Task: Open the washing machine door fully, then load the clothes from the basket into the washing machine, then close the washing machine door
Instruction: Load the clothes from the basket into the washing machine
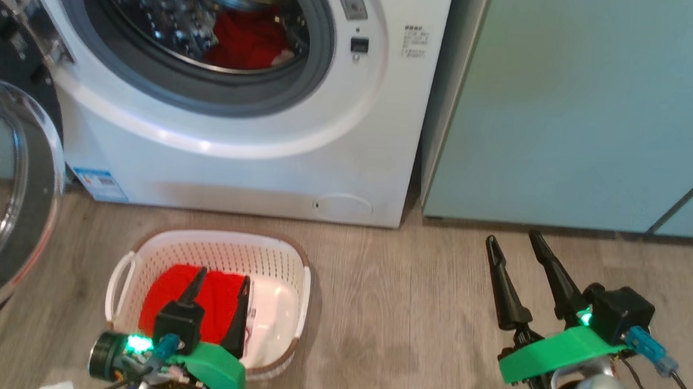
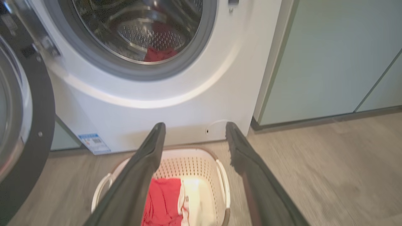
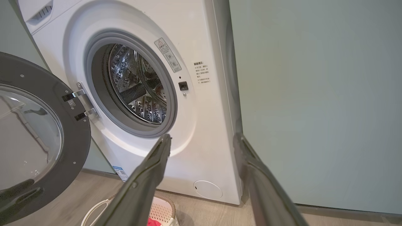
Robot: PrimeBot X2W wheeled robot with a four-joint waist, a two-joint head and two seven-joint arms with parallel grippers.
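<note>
Left gripper (image 1: 225,274) and right gripper (image 1: 511,237), both low in frame, gaped empty. One basket (image 1: 224,256) held one red garment (image 1: 163,294); a second red garment (image 1: 248,38) lay inside the washing machine (image 1: 235,171).

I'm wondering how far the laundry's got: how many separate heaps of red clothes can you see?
2. One heap of red clothes lies in the drum of the washing machine; the other sits in the basket on the floor. Each may hide several garments.
</note>
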